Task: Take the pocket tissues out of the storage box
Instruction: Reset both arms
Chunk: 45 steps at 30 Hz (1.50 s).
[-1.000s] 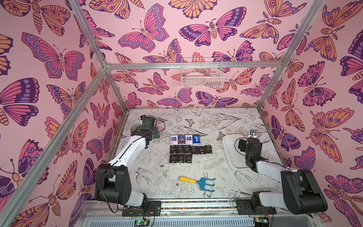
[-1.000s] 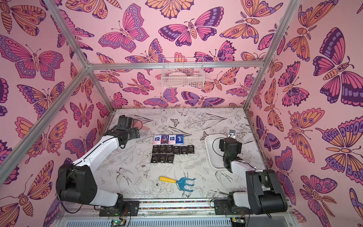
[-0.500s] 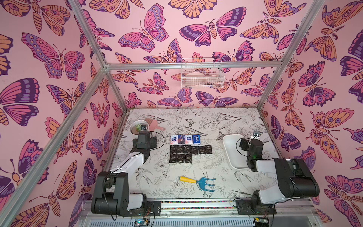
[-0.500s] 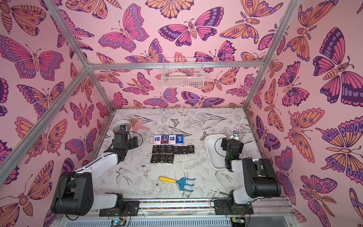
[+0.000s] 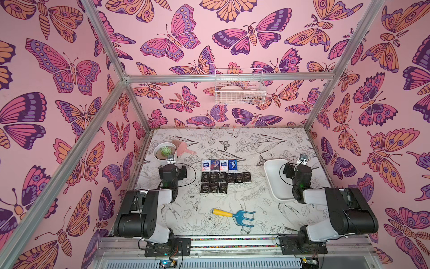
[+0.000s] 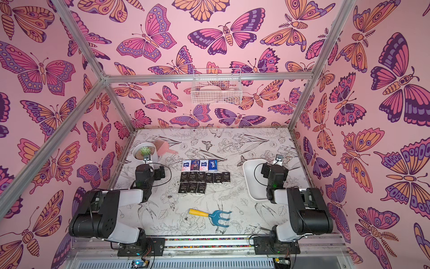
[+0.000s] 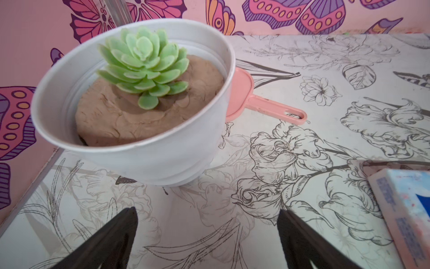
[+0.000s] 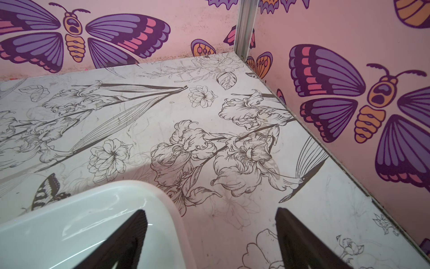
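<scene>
Legible: white "Face" lettering on the black packets (image 5: pixel 213 177) in the two nearer rows mid-table, in both top views. Print on the far-row packets (image 5: pixel 220 165) is too small to read. Print on the pale packet (image 7: pixel 404 209) in the left wrist view is blurred.

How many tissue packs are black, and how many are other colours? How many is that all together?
Black pocket tissues: 9
Other-coloured pocket tissues, blue, white-blue or patterned: 4
Total: 13
</scene>
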Each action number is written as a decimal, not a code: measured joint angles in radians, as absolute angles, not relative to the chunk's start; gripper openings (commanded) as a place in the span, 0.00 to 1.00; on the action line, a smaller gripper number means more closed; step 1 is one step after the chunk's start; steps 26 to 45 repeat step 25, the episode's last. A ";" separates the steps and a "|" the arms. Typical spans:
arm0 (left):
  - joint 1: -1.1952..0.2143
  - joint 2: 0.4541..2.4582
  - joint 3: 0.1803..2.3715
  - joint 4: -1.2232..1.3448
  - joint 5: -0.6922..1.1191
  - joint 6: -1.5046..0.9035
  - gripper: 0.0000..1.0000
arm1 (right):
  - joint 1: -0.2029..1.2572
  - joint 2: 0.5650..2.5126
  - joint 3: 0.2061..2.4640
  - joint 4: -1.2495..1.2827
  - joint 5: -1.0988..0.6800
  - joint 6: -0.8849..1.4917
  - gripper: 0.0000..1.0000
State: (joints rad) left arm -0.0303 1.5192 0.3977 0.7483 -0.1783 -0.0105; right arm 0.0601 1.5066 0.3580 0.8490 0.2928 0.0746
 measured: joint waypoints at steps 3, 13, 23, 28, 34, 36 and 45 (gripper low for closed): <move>-0.031 1.539 0.381 0.789 -0.154 -0.007 1.00 | 0.060 1.507 0.358 0.849 0.292 0.075 0.99; -0.031 1.539 0.381 0.867 -0.134 -0.007 1.00 | 0.060 1.507 0.359 0.849 0.289 0.075 0.99; -0.031 1.539 0.381 0.868 -0.130 -0.007 1.00 | 0.060 1.507 0.359 0.849 0.289 0.074 0.99; -0.031 1.539 0.381 0.868 -0.130 -0.007 1.00 | 0.060 1.507 0.359 0.849 0.289 0.075 0.99; -0.031 1.539 0.381 0.868 -0.130 -0.007 1.00 | 0.060 1.507 0.359 0.849 0.289 0.075 0.99; -0.031 1.539 0.381 0.868 -0.130 -0.007 1.00 | 0.060 1.507 0.359 0.849 0.289 0.075 0.99; -0.031 1.539 0.381 0.868 -0.130 -0.007 1.00 | 0.060 1.507 0.359 0.849 0.289 0.075 0.99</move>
